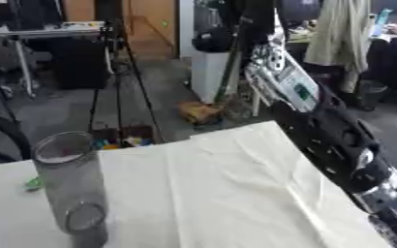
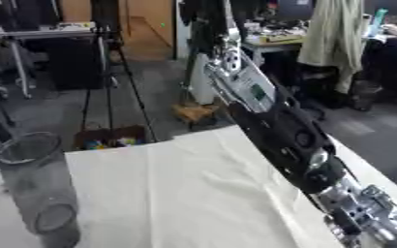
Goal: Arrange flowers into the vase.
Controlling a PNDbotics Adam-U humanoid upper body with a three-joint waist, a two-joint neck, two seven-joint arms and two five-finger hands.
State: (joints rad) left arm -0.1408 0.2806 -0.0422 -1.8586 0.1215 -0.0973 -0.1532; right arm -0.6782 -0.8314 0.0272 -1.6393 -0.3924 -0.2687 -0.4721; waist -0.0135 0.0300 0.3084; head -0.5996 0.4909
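Cream-draped tabletop point(image 1: 219, 193) | clear vase point(image 1: 70, 186) upright, far left of right robot hand point(image 2: 367, 220) | fingers unreadable | green bit point(image 1: 34, 183) beside vase: left-eye only

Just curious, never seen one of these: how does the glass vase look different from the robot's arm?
The vase is clear and see-through; the arm is solid black with silver parts. The vase stands upright on the white tablecloth; the arm slants across its right side. The vase holds no flowers. Both are above the same cloth.
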